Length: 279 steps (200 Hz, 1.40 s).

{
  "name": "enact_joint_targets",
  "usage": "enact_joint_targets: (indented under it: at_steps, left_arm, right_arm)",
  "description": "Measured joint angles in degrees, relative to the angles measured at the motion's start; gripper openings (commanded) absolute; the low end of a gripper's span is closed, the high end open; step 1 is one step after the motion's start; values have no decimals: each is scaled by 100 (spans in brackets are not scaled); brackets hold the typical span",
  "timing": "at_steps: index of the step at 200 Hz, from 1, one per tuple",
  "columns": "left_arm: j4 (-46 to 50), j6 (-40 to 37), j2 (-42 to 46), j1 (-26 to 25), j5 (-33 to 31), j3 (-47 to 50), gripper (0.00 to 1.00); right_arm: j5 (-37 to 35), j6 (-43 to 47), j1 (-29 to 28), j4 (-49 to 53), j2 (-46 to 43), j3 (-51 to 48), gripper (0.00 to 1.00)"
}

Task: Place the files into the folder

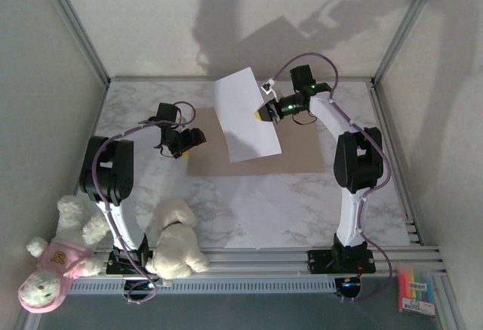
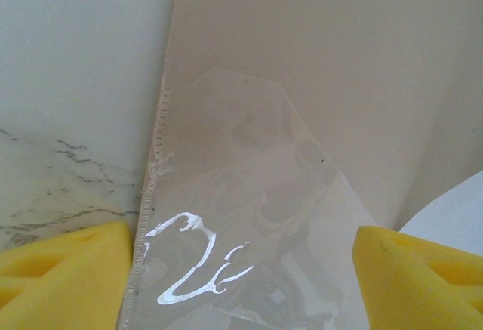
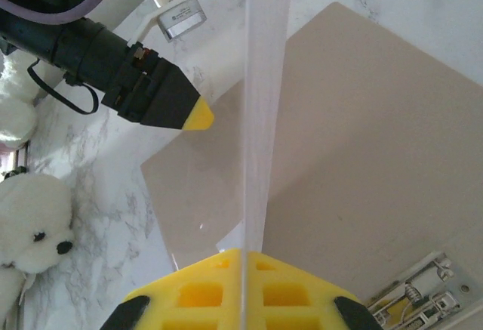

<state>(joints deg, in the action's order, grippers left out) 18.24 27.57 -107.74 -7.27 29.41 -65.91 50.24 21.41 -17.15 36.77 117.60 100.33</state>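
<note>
**Item 1: R tool** (image 3: 243, 263). Pads together, clamped on one edge of a white sheet (image 1: 243, 115). The sheet is up off the surface (image 1: 302, 209), hanging floppy and tilted over the folder's (image 1: 302, 156) L half. Can't tell if its low edge touches the folder, or if more than one sheet is pinched.

**Item 2: L tool** (image 2: 241, 268). Pads apart, nothing betw. them. It sits low at the folder's L edge, just over a clear sleeve (image 2: 249, 217) lying there.

**Item 3: folder.** Tan, lying flat on the marble at centre-back. Metal clip (image 3: 423, 292) on the side near the R tool.

**Item 4: misc.** Plush toys (image 1: 177, 243) by the L arm's base, well apart from the work.

**Risks, as judged from here:**
- The sheet is gripped at one edge only, so it may swing or curl. If let go high, it could slide off the folder onto the marble.
- The sheet may be lowered askew, so a corner overhangs and creases when the cover shuts.
- The L tool is near the sheet's drop path. The sheet could snag or drape on it, or the two tools could bump.
- The sleeve looks slick and thin, so the L pads may slip, or drag the whole folder sideways.
- The clip edge could catch the paper.
</note>
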Motion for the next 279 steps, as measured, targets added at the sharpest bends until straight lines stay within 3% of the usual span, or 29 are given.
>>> enact_joint_targets:
  at_steps: [279]
  left_arm:
    - [-2, 2, 0, 0, 24, 0, 77]
  right_arm:
    - [907, -328, 0, -505, 1202, 188, 0]
